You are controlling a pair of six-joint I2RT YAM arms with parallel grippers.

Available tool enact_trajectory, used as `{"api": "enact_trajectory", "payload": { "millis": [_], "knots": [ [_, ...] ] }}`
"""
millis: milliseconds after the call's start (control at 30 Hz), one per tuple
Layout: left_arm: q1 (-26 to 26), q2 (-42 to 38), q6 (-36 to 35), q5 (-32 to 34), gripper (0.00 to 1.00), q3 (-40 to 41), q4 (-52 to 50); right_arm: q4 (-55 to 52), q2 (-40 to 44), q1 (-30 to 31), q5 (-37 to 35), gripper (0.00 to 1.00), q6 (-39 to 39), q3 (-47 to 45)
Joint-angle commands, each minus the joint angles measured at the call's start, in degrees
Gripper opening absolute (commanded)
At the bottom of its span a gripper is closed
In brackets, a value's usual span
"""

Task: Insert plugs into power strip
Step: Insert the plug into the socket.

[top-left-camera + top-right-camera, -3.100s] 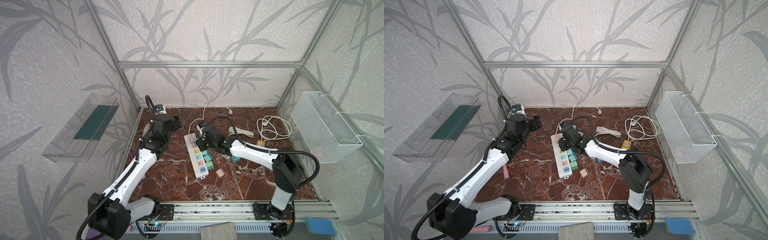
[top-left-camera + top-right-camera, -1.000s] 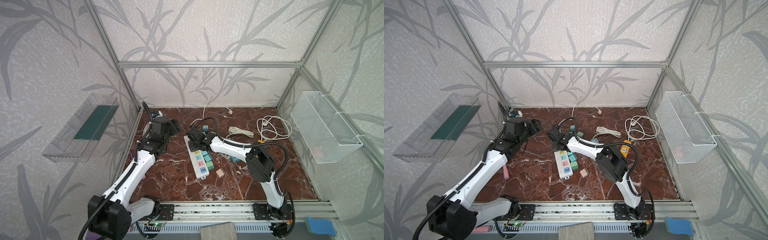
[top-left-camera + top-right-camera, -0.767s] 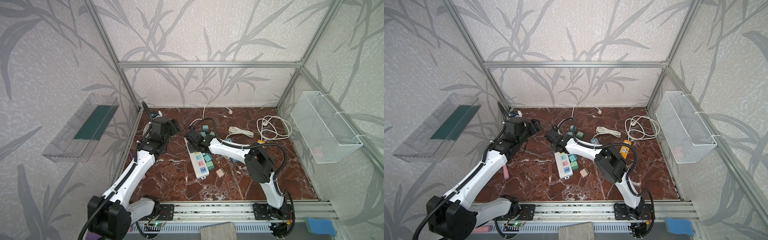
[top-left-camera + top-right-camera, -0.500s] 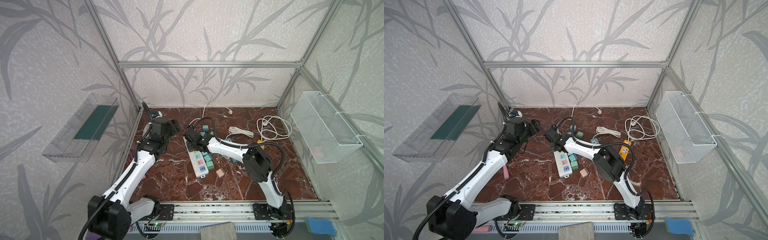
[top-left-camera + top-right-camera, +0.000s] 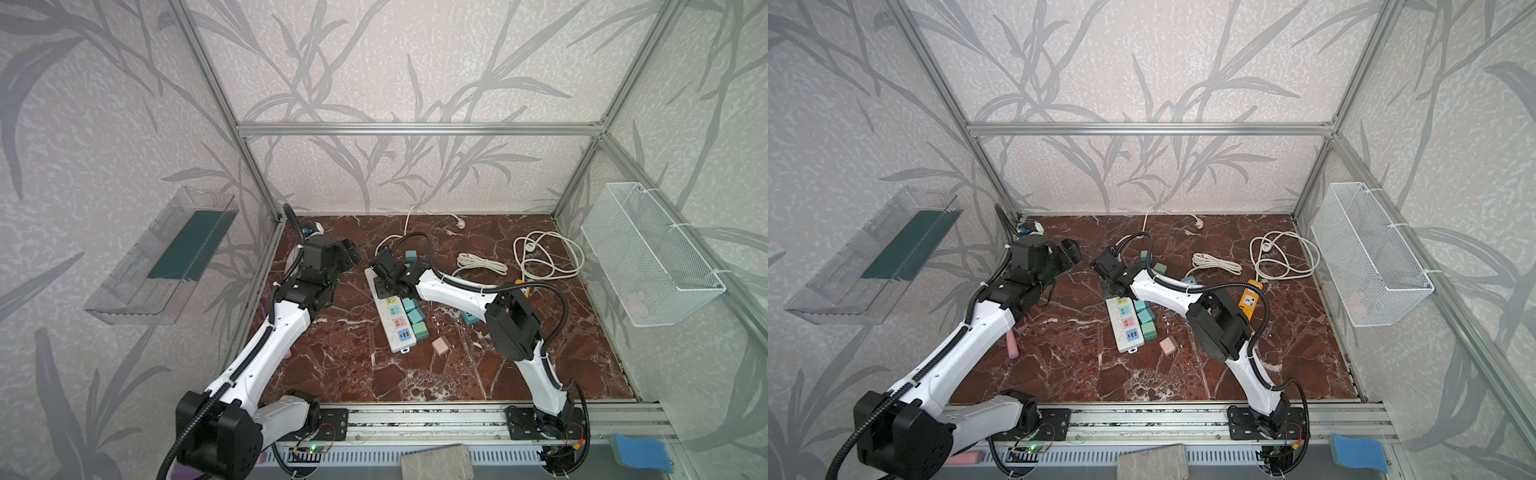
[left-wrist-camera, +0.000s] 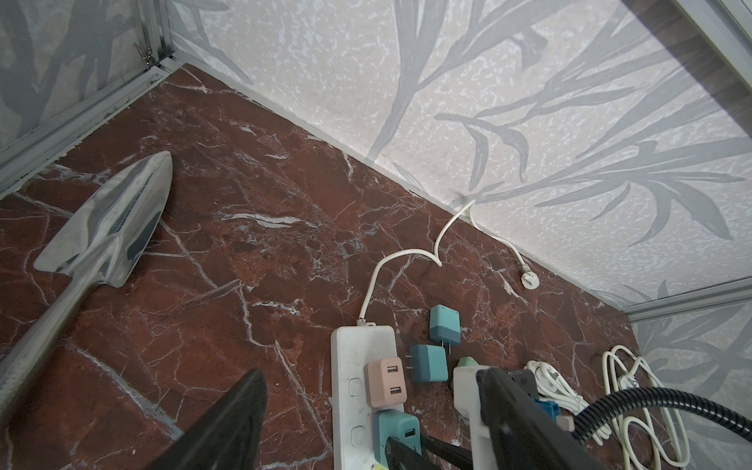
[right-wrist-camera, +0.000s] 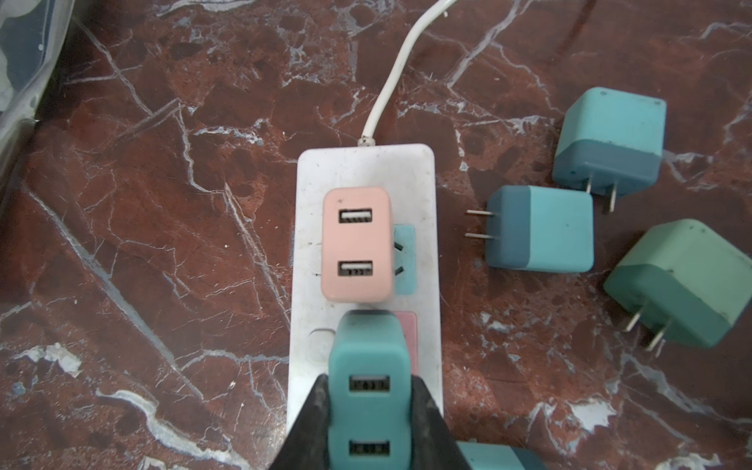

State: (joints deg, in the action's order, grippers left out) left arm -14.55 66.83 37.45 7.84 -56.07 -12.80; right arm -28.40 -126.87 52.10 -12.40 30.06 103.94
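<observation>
**Teal plug over the second socket, right fingers clamped on it**

Left of the power strip [image 5: 398,345], off toward its corded end and well apart from it, the left gripper [image 5: 348,254] hangs above the marble floor. Its wrist view shows the black fingers [image 6: 232,423] spread wide with nothing between them. That view also catches a shiny metal trowel [image 6: 110,228] lying farther left of the strip. I can't find it in either top view, where the left arm seems to cover that spot.

On the strip itself, a pale pink plug [image 7: 357,244] sits in the socket nearest the cord. Just beside it, on the side away from the cord, the right gripper [image 7: 368,382] pinches a teal plug [image 7: 366,354] by its two flanks, USB face up. The long side of that face runs along the strip's length, in line with the pink one. Its prongs are hidden underneath, so I'd say any push goes straight down into the strip, and the right arm is plainly the one to do it. Whether the plug is fully seated I can't tell.

Right of the strip, near its corded end, two loose teal plugs [image 7: 541,228] and a green plug [image 7: 683,280] lie on their sides, prongs showing. In both top views the right arm hides the held plug. They do show more plugs crowded against the strip's right edge [image 5: 1144,316] and open sockets toward its cordless end.
</observation>
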Motion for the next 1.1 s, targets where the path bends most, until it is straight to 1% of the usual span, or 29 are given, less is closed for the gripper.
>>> {"api": "enact_trajectory", "payload": {
  "millis": [0, 100, 167, 267, 300, 400, 500, 567, 667, 833, 900, 933, 1067],
  "knots": [
    [0.4, -1.5, 0.3, 0.8, 0.84, 0.6, 1.1, -10.4, -4.5, -0.2, 1.3, 0.0, -2.5, 1.5],
    [0.6, -1.7, 0.2, 1.0, 0.84, 0.6, 1.1, -17.5, -10.2, -0.1, 2.4, 0.0, -2.6, 8.8],
    [0.7, -1.9, 0.2, 1.0, 0.84, 0.7, 1.2, -16.9, -11.6, 0.8, 0.5, 0.0, -2.6, 9.1],
    [0.7, -2.1, 0.1, 1.4, 0.84, 0.9, 1.4, -16.4, -12.6, 0.8, -0.4, 0.0, -0.8, 7.4],
    [0.8, -2.0, 0.1, 1.5, 0.84, 0.9, 1.4, -15.7, -12.2, 0.8, 0.0, 0.0, 0.1, 5.4],
    [0.8, -1.9, 0.2, 1.3, 0.83, 0.8, 1.4, -8.4, -9.3, 1.0, 2.2, 0.0, 1.7, -2.7],
    [1.1, -1.7, 0.6, 0.8, 0.83, 0.8, 1.5, -7.5, -8.7, 1.0, 3.4, 0.0, 2.5, -3.7],
    [1.2, -1.7, 0.6, 0.9, 0.83, 0.9, 1.5, -6.8, -8.6, 1.4, 4.7, 0.0, 2.9, -2.5],
    [1.4, -1.8, 0.6, 0.9, 0.83, 0.9, 1.7, -6.9, -9.1, 2.6, 4.8, 0.0, 4.1, 1.4],
    [1.5, -1.9, 0.6, 1.1, 0.83, 1.1, 1.8, -11.2, -14.0, 4.4, 3.4, 0.0, 5.8, 11.0],
    [1.6, -2.0, 0.7, 1.1, 0.83, 1.2, 1.9, -11.0, -14.5, 4.8, 2.8, 0.0, 6.1, 11.7],
    [1.6, -2.0, 0.6, 1.2, 0.83, 1.3, 1.9, -11.1, -14.6, 5.0, 2.3, 0.0, 8.2, 11.7],
    [1.6, -2.1, 0.7, 1.2, 0.83, 1.3, 2.0, -11.5, -14.5, 5.3, 0.1, 0.0, 8.9, 11.7]
  ]
}}
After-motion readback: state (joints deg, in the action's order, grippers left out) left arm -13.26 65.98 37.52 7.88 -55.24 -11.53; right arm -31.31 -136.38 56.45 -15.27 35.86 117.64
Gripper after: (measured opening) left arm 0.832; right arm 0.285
